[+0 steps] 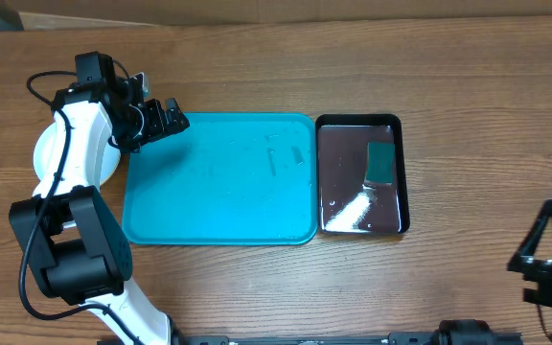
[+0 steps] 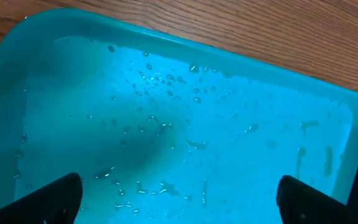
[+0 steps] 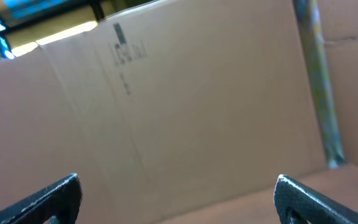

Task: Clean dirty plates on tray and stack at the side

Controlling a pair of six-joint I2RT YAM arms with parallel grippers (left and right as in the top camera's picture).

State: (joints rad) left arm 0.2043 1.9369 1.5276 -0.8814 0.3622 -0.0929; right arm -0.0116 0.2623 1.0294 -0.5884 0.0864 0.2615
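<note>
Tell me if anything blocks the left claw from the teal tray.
Nothing visible does. The left claw is open over a corner of the tray, and its wrist view shows only water droplets on the bare tray floor.

We see a wooden table [image 1: 353, 57] carrying a teal tray [image 1: 218, 238] near its middle, a smaller black tray [image 1: 357, 119] just beside one short edge of it, and a white plate [image 1: 42, 158], partly hidden, just beside the opposite short edge.
</note>
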